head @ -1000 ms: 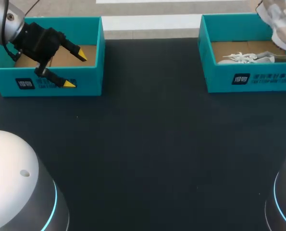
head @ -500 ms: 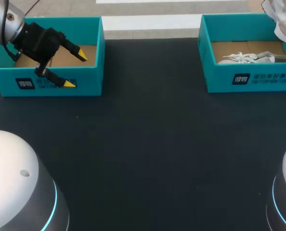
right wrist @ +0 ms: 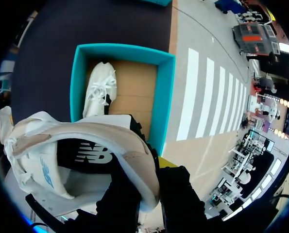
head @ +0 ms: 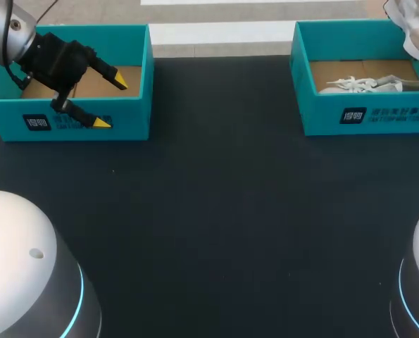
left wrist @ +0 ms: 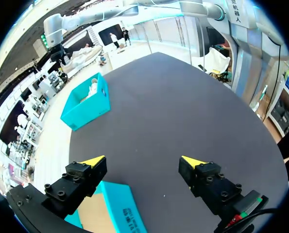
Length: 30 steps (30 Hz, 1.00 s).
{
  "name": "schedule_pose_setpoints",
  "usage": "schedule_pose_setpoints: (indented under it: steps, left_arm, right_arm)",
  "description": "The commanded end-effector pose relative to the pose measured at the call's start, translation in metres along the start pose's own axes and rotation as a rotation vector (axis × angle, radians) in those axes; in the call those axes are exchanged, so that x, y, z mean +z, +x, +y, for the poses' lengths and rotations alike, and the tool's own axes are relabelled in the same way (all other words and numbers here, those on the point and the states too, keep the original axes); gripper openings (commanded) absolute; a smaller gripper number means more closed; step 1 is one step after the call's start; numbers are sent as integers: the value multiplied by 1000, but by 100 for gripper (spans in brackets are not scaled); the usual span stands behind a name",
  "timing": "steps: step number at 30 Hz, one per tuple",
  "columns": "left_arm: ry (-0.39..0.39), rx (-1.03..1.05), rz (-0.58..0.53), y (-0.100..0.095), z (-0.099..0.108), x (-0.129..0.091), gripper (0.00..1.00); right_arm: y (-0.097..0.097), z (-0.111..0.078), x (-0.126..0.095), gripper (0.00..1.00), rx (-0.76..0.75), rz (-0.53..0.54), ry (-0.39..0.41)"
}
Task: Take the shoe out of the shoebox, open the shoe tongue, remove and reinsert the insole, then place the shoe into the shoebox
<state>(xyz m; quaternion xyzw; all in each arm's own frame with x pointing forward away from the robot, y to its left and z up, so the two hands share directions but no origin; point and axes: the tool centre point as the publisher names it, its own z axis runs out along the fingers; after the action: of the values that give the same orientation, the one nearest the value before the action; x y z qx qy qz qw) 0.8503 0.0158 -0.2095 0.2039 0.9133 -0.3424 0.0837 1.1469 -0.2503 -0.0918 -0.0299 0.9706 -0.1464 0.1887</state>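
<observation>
Over the dark tabletop, my right end effector pinches the shoe by its collar, with the shoebox beneath. That thin grip may slip. My left end effector hangs spread wide.

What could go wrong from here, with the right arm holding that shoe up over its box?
The right gripper grips the held shoe only by its collar edge, so it may slip. A second shoe lies in the right shoebox, crowding the return. The open left gripper hangs over the left shoebox wall and might snag it.
</observation>
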Motion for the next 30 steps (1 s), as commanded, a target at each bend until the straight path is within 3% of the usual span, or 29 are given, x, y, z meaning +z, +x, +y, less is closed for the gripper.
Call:
schedule_pose_setpoints:
  steps: [1, 7, 11, 17, 25, 29, 30]
  left_arm:
    - [-4, 0, 0, 1, -1, 0, 100]
    - [-4, 0, 0, 1, -1, 0, 100]
    - [-4, 0, 0, 1, -1, 0, 100]
    - [-4, 0, 0, 1, -1, 0, 100]
    - [-4, 0, 0, 1, -1, 0, 100]
    - [-4, 0, 0, 1, -1, 0, 100]
    - [-4, 0, 0, 1, -1, 0, 100]
  right_arm:
    - [-15, -16, 15, 0, 0, -20, 5]
    - [-35, -45, 47, 0, 44, -2, 47]
    - [-45, -64, 67, 0, 213, 44, 86]
    - [-49, -70, 69, 0, 437, 34, 149]
    - [-31, -82, 67, 0, 819, -15, 186]
    - [-22, -86, 63, 0, 933, -91, 196]
    - [-19, -87, 63, 0, 944, -104, 232]
